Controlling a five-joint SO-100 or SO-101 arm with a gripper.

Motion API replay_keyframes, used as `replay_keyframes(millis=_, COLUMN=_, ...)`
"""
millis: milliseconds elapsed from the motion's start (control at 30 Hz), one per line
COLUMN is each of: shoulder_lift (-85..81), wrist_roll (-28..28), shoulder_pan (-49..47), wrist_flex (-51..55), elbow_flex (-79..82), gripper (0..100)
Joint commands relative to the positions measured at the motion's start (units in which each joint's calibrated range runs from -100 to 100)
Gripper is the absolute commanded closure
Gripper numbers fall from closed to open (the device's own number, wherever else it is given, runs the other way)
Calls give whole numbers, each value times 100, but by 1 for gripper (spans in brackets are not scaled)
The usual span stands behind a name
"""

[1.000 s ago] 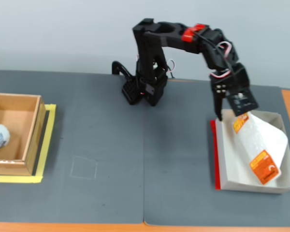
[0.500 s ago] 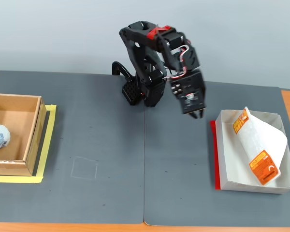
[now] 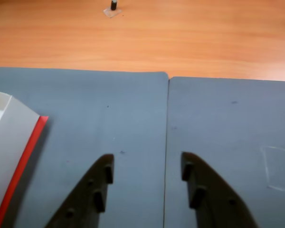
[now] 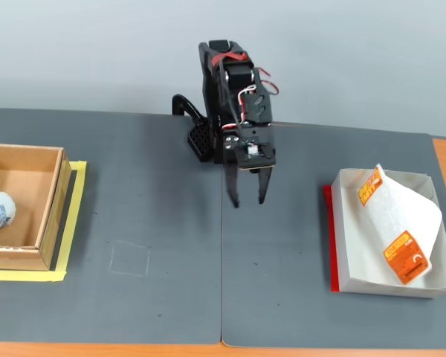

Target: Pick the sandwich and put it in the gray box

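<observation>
Gripper (image 4: 247,202) swung back from gray box (image 4: 347,277) to mat centre, jaws spread, empty. Sandwich (image 4: 398,223) unmoved in box.

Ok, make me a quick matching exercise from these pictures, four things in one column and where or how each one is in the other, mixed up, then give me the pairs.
Things:
1. sandwich
2. gray box
3. gripper
4. brown box

Places or states:
A. open and empty, over the seam between the dark mats
B. at the left edge of the fixed view, on yellow tape
C. lying in the tray, orange labels up
D. on the right of the fixed view, red strip along its left side

Pairs: 1-C, 2-D, 3-A, 4-B
</observation>
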Motion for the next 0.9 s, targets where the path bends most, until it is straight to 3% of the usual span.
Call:
replay_keyframes(millis=0, shoulder_lift=-504, wrist_roll=32, shoulder_pan=347, wrist_flex=-395, elbow_flex=801, gripper=83)
replay_keyframes(millis=333, shoulder_lift=-1742, wrist_roll=37, shoulder_pan=1004, wrist_flex=-438, elbow_flex=2448, gripper=83)
replay_keyframes(millis=867, shoulder_lift=-1784, wrist_roll=350, shoulder_pan=1220, wrist_flex=-178, elbow_flex=2990, gripper=83)
